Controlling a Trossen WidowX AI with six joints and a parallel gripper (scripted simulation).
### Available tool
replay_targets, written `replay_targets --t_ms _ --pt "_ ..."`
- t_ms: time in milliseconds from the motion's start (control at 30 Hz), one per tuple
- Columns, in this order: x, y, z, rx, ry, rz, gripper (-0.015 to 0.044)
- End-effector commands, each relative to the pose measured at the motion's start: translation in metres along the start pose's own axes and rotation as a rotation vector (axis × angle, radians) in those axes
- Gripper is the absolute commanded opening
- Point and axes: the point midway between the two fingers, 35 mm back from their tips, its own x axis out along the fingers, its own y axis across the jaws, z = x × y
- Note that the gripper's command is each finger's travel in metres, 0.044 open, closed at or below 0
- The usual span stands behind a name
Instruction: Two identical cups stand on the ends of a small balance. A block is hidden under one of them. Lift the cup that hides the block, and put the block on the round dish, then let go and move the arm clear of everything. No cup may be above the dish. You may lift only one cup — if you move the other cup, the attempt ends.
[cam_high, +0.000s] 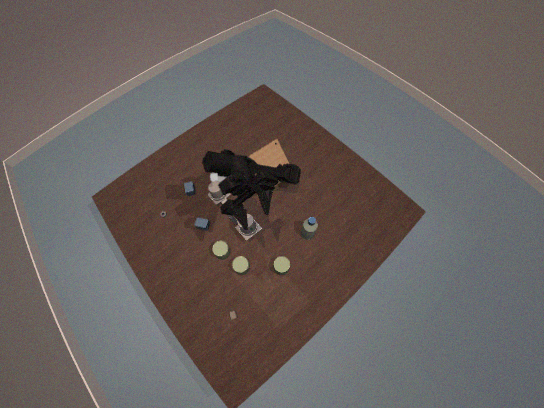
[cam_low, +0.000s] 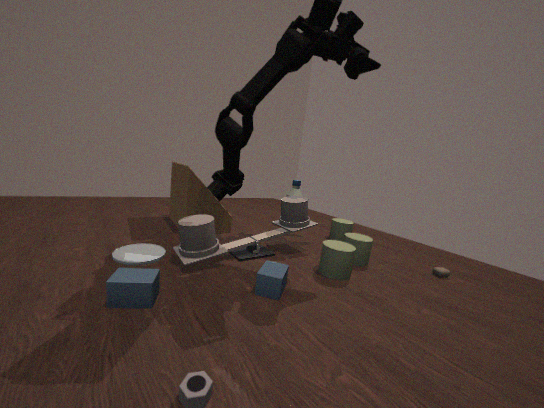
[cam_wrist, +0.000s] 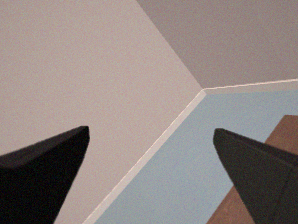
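Note:
Two grey cups stand on a small balance (cam_low: 248, 242). The near cup (cam_low: 198, 233) (cam_high: 215, 190) sits on the lower end, whose pad rests near the table. The far cup (cam_low: 294, 211) sits on the raised end; in the top view the arm partly covers it. The white round dish (cam_low: 138, 253) (cam_high: 217, 176) lies just left of the near cup. No hidden block shows. My gripper (cam_low: 368, 65) (cam_wrist: 152, 133) is open and empty. It is high above the table, well clear of both cups, and points out past the table's edge.
Two blue blocks (cam_low: 132, 287) (cam_low: 271, 279) lie in front of the balance. Three green cylinders (cam_low: 337, 258) stand to its right. A bottle (cam_low: 296, 187) stands behind the far cup and a yellow wedge (cam_low: 192, 197) behind the near cup. A nut (cam_low: 195, 386) and a pebble (cam_low: 441, 271) lie apart.

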Motion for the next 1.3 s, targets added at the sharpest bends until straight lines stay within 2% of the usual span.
replay_targets --t_ms 0,133,633,1000,1267 --pt "0.0 0.001 -0.001 0.0 0.0 0.0 0.0426" --pt "0.005 0.031 -0.013 -0.028 0.001 -0.003 0.044" --pt "-0.002 0.14 -0.082 -0.505 0.028 0.031 0.044" --pt "0.014 0.169 -0.143 -0.769 0.108 -0.019 0.044" --pt "0.033 0.176 -0.21 -0.969 0.221 -0.077 0.044"
